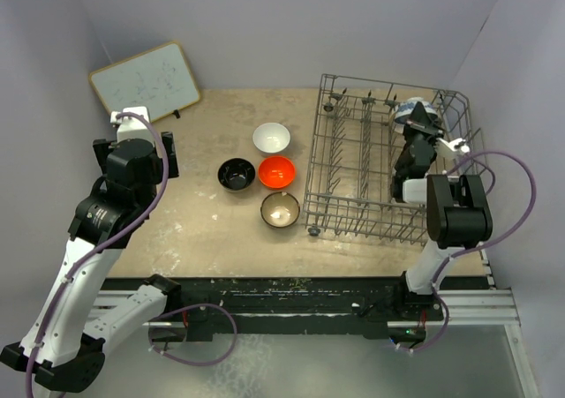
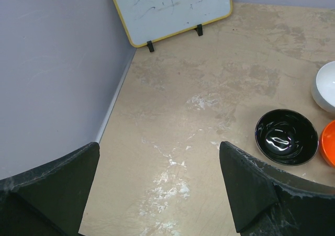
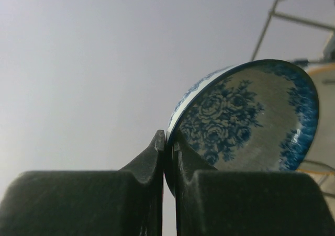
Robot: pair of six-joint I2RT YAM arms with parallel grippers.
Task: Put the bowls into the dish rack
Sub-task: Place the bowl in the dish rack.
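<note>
Bowls number four on the tabletop, left of the dish rack. We see the white bowl farthest, the black bowl and orange bowl side by side, and the brown bowl nearest. Our right tool is clenched on the rim of the blue-and-white bowl, holding it tilted on edge over the rack's far right corner. Whether that bowl touches the wires we cannot tell. Our left tool hangs fully released above bare tabletop, between the whiteboard and the black bowl.
</note>
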